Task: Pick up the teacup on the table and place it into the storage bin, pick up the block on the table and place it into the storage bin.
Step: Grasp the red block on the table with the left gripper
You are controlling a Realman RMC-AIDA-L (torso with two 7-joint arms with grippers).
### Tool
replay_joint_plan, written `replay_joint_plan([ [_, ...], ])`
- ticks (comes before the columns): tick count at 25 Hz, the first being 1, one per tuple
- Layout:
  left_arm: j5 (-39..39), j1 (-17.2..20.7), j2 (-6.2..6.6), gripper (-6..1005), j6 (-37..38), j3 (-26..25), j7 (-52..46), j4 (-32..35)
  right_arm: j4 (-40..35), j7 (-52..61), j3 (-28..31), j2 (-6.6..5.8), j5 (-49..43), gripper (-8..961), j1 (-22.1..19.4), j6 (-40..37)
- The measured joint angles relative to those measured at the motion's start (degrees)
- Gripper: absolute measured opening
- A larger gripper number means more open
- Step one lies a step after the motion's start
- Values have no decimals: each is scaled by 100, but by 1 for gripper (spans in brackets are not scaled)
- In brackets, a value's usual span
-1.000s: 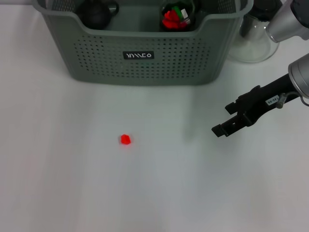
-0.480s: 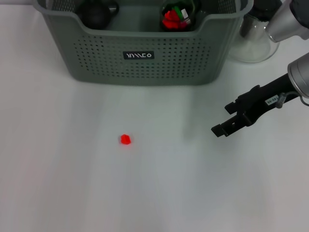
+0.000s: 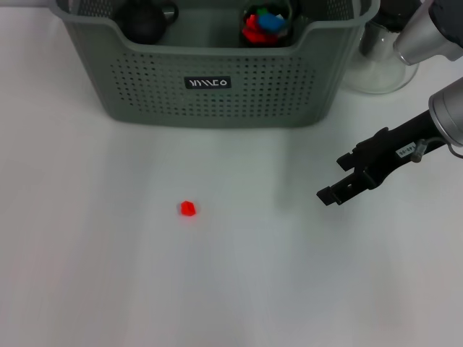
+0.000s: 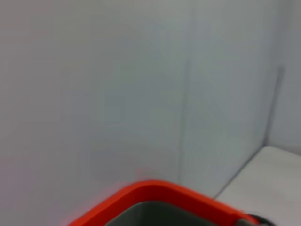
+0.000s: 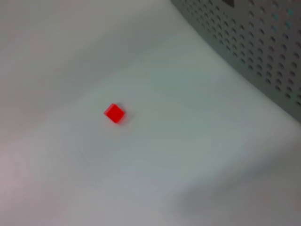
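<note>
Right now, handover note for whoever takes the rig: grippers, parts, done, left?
Right gripper: open, empty, hovering over the table on the robot's right, in front of the storage bin and well clear of the block.
Left gripper: not in view in the head view.
Block: small, red, on the open table in front of the bin, untouched.
Teacup: none left on the table; a dark rounded item sits in the bin's left part, likely the cup, plus a red and blue cluster.
Done: teacup step, apparently.
Left: pick up the block, drop it in the bin.
</note>
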Motion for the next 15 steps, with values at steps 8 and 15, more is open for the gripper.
replay_joint_plan([
  [8,-948,1167,39,834,3526,-81,545,2678,-11,9,35,-14,2,942,-18,-9],
  [15,-192,1897,-247,827,5539,-10,442,3846,9,39,36,-26,4,944,-13,-5],
])
